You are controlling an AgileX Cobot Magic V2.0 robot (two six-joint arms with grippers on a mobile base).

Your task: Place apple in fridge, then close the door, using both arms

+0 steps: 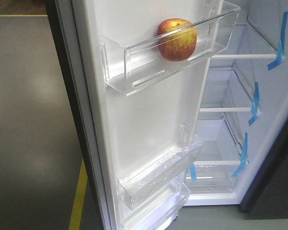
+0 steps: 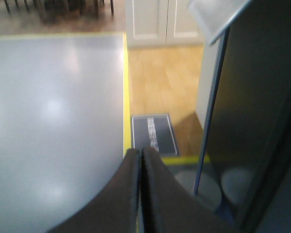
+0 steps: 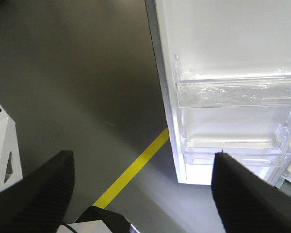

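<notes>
The red and yellow apple rests in the top clear bin on the white inner liner of the open door. Behind it the fridge stands open, white inside, with glass shelves and blue tape strips. No arm shows in the front view. My left gripper is shut with nothing in it, beside the door's dark outer face. Down low, my right gripper is open and empty over the floor, left of the door's lower bins.
Grey floor with a yellow line lies left of the door. In the left wrist view there is a wooden floor, a dark mat and white cabinets. A white box sits at the left of the right wrist view.
</notes>
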